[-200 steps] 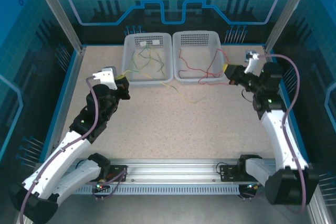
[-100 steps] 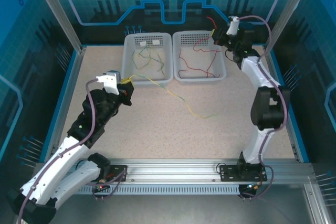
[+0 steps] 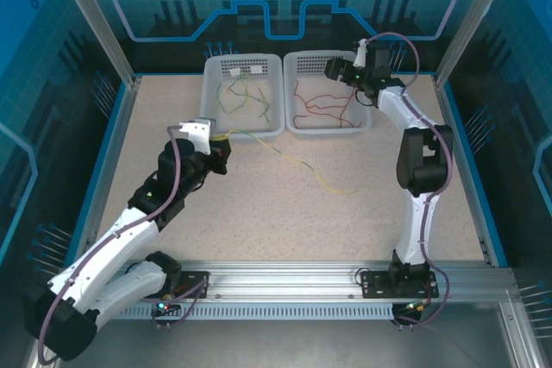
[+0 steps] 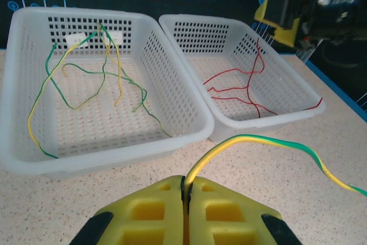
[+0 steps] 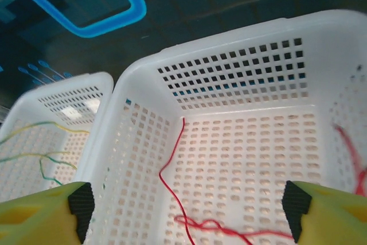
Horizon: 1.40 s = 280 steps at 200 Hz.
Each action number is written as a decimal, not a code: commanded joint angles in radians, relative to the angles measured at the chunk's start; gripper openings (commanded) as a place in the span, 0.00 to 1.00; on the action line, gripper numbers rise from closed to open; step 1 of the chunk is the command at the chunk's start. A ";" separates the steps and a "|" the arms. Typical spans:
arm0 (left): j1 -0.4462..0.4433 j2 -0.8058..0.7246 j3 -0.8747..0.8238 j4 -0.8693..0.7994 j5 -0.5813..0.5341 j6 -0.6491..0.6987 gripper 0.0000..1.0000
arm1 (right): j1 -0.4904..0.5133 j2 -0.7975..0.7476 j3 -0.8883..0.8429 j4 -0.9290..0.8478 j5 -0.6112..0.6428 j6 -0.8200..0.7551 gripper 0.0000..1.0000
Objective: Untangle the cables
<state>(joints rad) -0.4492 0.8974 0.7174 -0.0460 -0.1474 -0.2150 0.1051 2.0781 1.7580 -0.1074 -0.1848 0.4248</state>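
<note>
L gripper [image 4: 184, 199] clamps yellow-green cable [image 4: 258, 140] trailing over counter [image 3: 259, 213] toward 4 o'clock: yours to finish. R gripper [image 5: 183, 207] open over 1 o'clock basket [image 3: 329, 130]; red cables [image 4: 235, 89] sorted.

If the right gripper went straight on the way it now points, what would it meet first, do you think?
Most likely the right basket's perforated floor, close to the red cables lying in it, though depth is hard to judge.

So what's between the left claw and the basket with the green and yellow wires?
Only bare speckled table, in the left wrist view. The cable in the left gripper bends away to the right.
</note>
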 commanded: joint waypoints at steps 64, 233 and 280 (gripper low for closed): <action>0.010 0.044 0.115 0.039 0.133 0.044 0.00 | 0.115 -0.828 -0.603 -0.003 0.048 -0.196 0.94; 0.195 0.587 0.816 -0.067 -0.816 0.178 0.00 | 0.157 -1.278 -1.066 0.055 0.117 -0.281 1.00; 0.214 0.700 0.889 -0.092 -0.768 0.156 0.00 | 0.157 -1.292 -1.086 0.054 0.109 -0.274 1.00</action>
<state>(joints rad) -0.2356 1.5852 1.5902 -0.1371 -0.9131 -0.0635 0.2489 0.8013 0.6796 -0.0597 -0.0860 0.1558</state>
